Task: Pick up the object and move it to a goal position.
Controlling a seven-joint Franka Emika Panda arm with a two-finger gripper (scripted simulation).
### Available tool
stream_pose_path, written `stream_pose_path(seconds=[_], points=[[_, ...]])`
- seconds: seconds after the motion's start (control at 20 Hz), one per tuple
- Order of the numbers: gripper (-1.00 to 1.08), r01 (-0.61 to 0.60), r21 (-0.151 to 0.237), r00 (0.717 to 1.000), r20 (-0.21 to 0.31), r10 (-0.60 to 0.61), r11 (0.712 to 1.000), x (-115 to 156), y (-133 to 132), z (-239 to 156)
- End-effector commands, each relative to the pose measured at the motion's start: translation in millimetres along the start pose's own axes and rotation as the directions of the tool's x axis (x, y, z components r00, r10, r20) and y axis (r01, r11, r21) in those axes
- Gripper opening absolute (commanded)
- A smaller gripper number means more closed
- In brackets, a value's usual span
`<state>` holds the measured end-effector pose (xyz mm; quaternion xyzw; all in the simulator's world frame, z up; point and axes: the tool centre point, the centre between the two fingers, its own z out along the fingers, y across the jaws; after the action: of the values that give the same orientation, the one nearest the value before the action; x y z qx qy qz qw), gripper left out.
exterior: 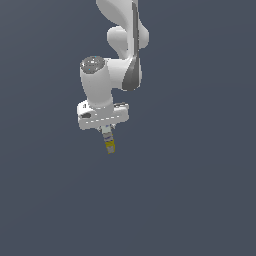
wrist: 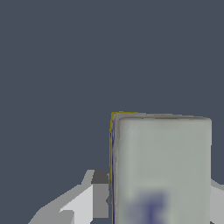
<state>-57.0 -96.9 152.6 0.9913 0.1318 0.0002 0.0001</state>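
Arm bent over, wrist pointing down, gripper (exterior: 107, 134) clamped around object (exterior: 109, 145)

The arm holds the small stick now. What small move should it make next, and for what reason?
Probably a slow carry toward the goal with the grip unchanged. In the exterior view the gripper hangs in open space with the object sticking out below it, yellow band low. The wrist view shows the object between the fingers. No goal marker is visible, so I cannot tell the direction.
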Motion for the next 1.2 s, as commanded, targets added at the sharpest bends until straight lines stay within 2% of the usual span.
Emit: stream_pose_path(seconds=[0.0, 0.4, 0.85, 1.15], points=[[-1.0, 0.0, 0.0, 1.0, 0.0, 0.0, 1.0, 0.1, -0.3, 0.5], [-1.0, 0.0, 0.0, 1.0, 0.0, 0.0, 1.0, -2.3, 0.3, -10.3], [-1.0, 0.0, 0.0, 1.0, 0.0, 0.0, 1.0, -12.2, 2.9, -61.5], [-1.0, 0.0, 0.0, 1.0, 0.0, 0.0, 1.0, -15.3, 4.6, -82.2]])
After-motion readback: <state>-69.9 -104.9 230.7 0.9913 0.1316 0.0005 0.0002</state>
